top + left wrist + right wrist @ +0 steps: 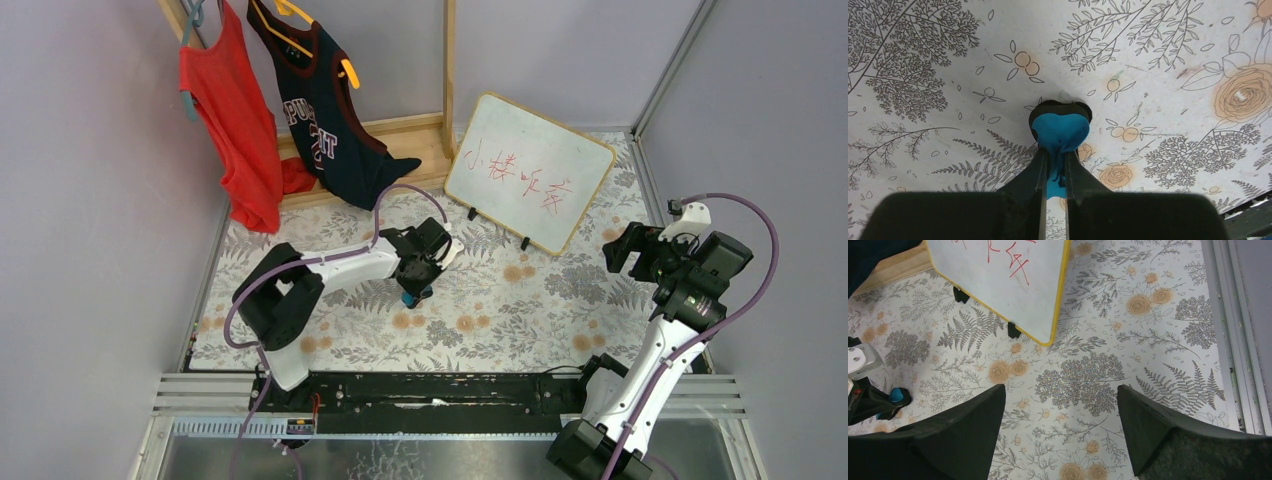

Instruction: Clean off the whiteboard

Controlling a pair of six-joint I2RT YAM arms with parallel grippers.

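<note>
Clamped in left gripper (1054, 152): blue eraser (1060, 129) (rear hidden between fingers); right gripper (1060, 407) wide; whiteboard (1003, 280) cropped at right wrist.

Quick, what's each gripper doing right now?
The left gripper is closed on the blue eraser.
The right gripper is open, holding nothing.

Pale lilac walls (90, 200) on three sides. Table under floral cloth (520, 330): grey ferns, orange roses. Wooden rack (449, 70) at far left; red top (240, 140) and navy jersey (325, 125) hang on it. Even light.
</note>
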